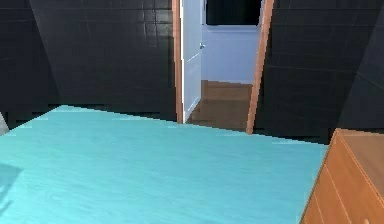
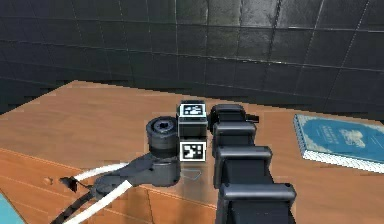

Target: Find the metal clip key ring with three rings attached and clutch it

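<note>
In the arm side view my arm (image 2: 245, 165) reaches out over a wooden top (image 2: 90, 125). The gripper's round dark body (image 2: 160, 150) sits left of the two white marker squares (image 2: 192, 130), and its thin fingers (image 2: 100, 178) run down to the left. My gripper (image 2: 78, 195) ends low over the wood near its front edge. The small dark thing (image 2: 66, 182) at the end of one finger is the finger's own tip. I cannot tell whether the gripper holds anything.
A blue book (image 2: 340, 140) lies on the wooden top at the arm side view's right. Dark tiled walls (image 2: 200, 50) stand behind. The forward view has a turquoise floor (image 1: 150, 165), a wooden dresser (image 1: 350, 185) at lower right, and an open doorway (image 1: 228, 70) with a white door (image 1: 192, 55).
</note>
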Motion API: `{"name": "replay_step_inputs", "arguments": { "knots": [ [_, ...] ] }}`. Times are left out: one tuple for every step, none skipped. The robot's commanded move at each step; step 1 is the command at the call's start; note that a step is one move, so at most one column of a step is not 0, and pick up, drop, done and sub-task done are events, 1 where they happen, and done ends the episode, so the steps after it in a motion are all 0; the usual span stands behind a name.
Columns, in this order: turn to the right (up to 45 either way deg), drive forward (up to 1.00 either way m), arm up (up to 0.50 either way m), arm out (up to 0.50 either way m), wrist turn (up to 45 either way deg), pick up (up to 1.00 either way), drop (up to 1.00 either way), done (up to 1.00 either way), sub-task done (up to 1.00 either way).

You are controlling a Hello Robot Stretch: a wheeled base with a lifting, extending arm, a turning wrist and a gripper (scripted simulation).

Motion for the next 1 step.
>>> {"name": "replay_step_inputs", "arguments": {
  "knots": [
    [0.0, 0.00, 0.00, 0.00, 45.0, 0.00, 0.00, 0.00, 0.00]
  ]
}}
